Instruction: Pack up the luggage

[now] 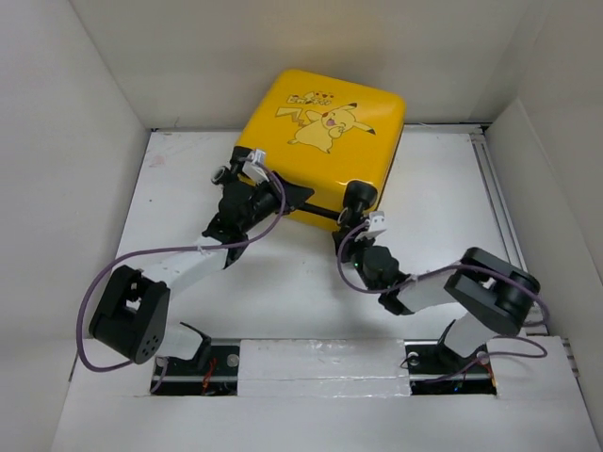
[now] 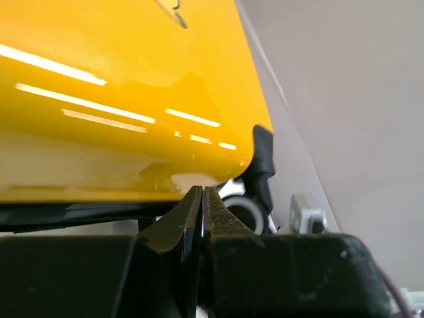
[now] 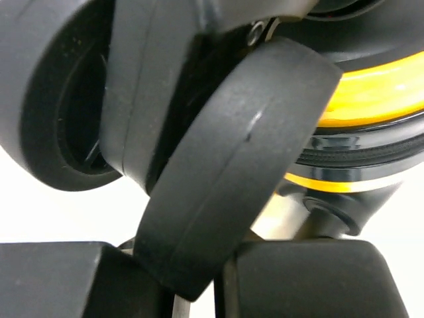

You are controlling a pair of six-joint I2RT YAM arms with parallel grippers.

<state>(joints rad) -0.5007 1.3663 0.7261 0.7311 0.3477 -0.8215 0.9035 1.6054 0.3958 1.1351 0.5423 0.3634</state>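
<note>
The luggage [image 1: 320, 141] is a bright-yellow hard-shell case with a Pikachu cartoon. It lies closed at the back of the table, black trim along its near side. My left gripper [image 1: 303, 194] is shut at the case's near edge. In the left wrist view its tips [image 2: 202, 193] meet just under the yellow shell [image 2: 119, 99], beside a grey wheel [image 2: 248, 213]. My right gripper [image 1: 359, 217] sits right at the near-right black wheel [image 1: 362, 196]. In the right wrist view that wheel [image 3: 238, 165] hides the tips of my right gripper [image 3: 199, 301]; its finger bases stand close together.
White walls box in the table on the left, back and right. A metal rail [image 1: 497, 188] runs along the right side. Another luggage wheel [image 1: 223, 174] sticks out at the near-left corner. Purple cables loop off both arms.
</note>
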